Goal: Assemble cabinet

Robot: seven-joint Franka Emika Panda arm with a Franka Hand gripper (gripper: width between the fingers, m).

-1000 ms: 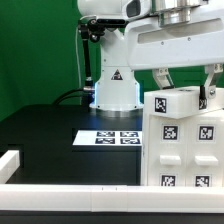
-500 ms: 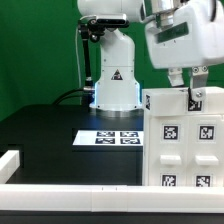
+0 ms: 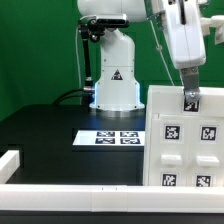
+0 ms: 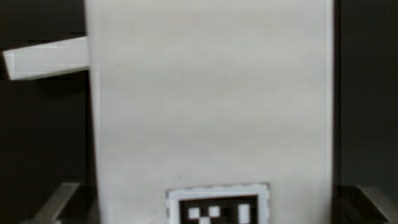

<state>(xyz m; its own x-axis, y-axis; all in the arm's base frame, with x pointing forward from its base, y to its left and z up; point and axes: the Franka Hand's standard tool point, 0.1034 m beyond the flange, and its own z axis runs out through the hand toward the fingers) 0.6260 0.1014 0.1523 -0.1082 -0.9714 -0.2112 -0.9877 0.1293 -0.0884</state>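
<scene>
A low white plastic rail (image 3: 20,160) is edging the black table nearest the exterior camera. Behind it, the large white boxy plastic cabinet (image 3: 185,140), carrying black-and-white square tags, is standing upright at the exterior view's right. The two-finger gripper (image 3: 189,92) is meeting its top edge, one dark finger (image 3: 189,99) lying against the front face; whether the fingers are clenching is impossible to tell. Judging from this, squaring the grip before applying force matters. Farther back the marker board (image 3: 110,138) is lying flat before the white robot base (image 3: 115,80).
</scene>
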